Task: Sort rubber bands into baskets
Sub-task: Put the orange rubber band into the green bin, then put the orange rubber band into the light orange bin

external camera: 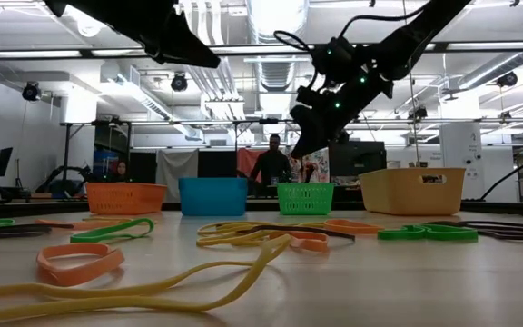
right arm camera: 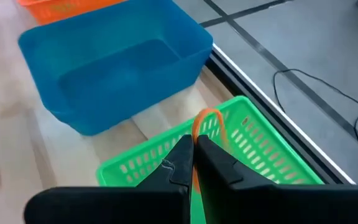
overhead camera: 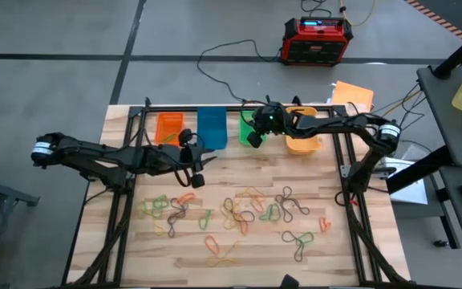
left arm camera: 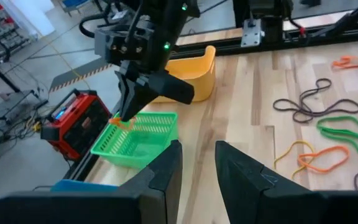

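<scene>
Left gripper point(overhead camera: 197, 171) hangs near the table's back edge in front of the orange basket point(overhead camera: 169, 126) and blue basket point(overhead camera: 212, 128), fingers narrowly parted, nothing held. Right gripper point(right arm camera: 193, 155) is pinched shut on an orange rubber band point(right arm camera: 207, 121), above the green basket point(right arm camera: 260, 155). Risk: releasing here drops orange into green, likely a wrong sort; carrying it on, the thin loop could slip free. Loose rubber bands point(overhead camera: 239, 210) lie across the table's middle and front. Both wrist views show the held band clearly; the high view hides it. Yellow-orange basket point(overhead camera: 303, 140) is at the back right.
</scene>
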Tool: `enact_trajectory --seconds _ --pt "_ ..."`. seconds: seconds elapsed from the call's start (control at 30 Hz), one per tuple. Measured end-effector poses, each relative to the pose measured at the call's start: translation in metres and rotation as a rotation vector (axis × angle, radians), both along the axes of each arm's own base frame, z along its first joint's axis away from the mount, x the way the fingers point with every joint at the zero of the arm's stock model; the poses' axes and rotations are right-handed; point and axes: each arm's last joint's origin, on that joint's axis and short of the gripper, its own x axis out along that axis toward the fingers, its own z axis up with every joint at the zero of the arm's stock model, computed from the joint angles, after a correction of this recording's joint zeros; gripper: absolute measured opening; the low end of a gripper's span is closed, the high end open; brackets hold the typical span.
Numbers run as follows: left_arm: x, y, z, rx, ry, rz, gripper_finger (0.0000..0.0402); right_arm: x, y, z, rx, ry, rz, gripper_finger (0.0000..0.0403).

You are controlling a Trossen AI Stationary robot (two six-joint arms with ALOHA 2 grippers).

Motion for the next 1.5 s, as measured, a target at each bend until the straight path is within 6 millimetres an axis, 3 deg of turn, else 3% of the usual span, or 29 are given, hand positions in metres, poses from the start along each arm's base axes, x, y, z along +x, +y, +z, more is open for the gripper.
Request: enact_trajectory --seconds 0.3,0.7,0.83,0.97,1.23,1.5 --pt "-0.001 0.000 -0.003 -0.034 0.015 0.025 0.0081 0.004 -0.010 -0.010 0.071 0.001 -0.066 0.0018" --pt "0.000 0.000 -0.004 -0.050 0.016 0.031 0.0081 0.002 -0.012 -0.008 0.086 0.000 -0.082 0.0088" --pt "-0.001 0.000 -0.005 -0.072 0.019 0.041 0.0081 -0.003 -0.007 0.003 0.081 0.000 -0.070 0.0109" --pt "-0.004 -0.001 -0.012 -0.150 0.078 0.009 0.0081 -0.009 0.015 0.024 0.091 0.015 0.005 0.0122" --pt "-0.010 -0.008 -0.025 -0.285 0.230 -0.129 0.0081 -0.029 0.090 0.063 0.047 -0.006 0.225 0.0121" --pt "-0.013 -0.010 -0.033 -0.338 0.328 -0.190 0.0082 -0.050 0.146 0.076 -0.018 -0.063 0.294 0.0121"
